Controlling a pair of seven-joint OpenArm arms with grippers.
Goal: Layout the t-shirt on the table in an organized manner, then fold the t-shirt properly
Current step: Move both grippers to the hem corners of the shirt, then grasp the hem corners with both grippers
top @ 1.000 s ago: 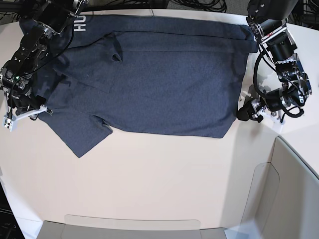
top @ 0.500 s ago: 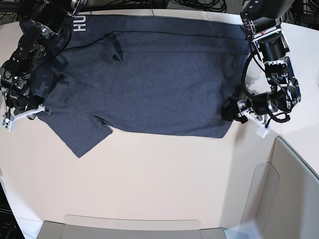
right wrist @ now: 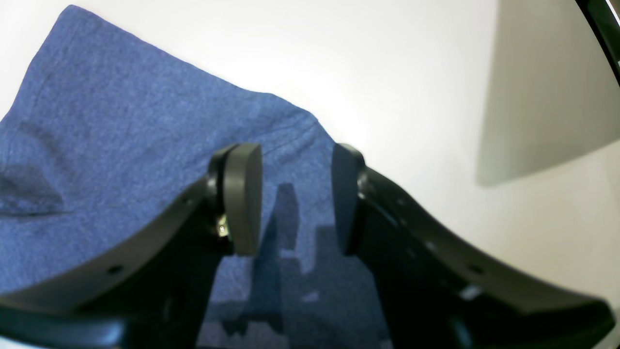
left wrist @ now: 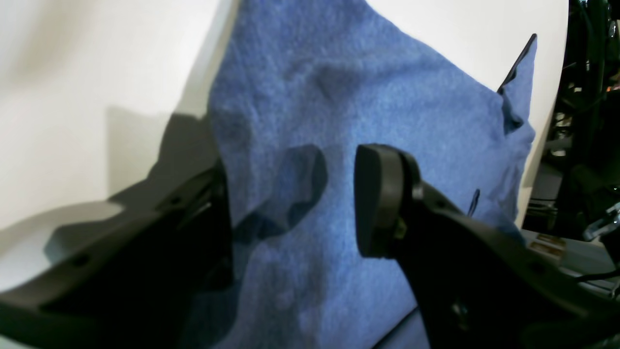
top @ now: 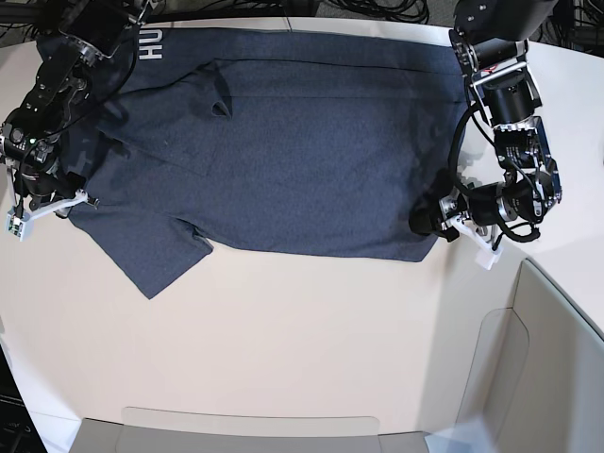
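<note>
The dark navy t-shirt (top: 302, 142) lies spread across the far half of the off-white table (top: 302, 340), with white lettering (top: 151, 42) at the far left. My left gripper (top: 425, 219) is at the shirt's near right corner. In the left wrist view it (left wrist: 290, 203) is open, with the shirt's edge (left wrist: 368, 87) between the jaws. My right gripper (top: 75, 203) is at the shirt's left edge by the sleeve. In the right wrist view it (right wrist: 293, 198) is open, just over a corner of the fabric (right wrist: 121, 121).
A grey-beige bin wall (top: 547, 359) stands at the near right, and a low panel (top: 245, 420) runs along the near edge. Cables and dark gear (left wrist: 591, 121) lie beyond the table's far edge. Bare tabletop (right wrist: 387, 58) lies in front of the shirt.
My left gripper has moved from the bare table to the shirt's near right corner, so the fabric edge now lies between its jaws. My right gripper has shifted slightly at the shirt's left edge.
</note>
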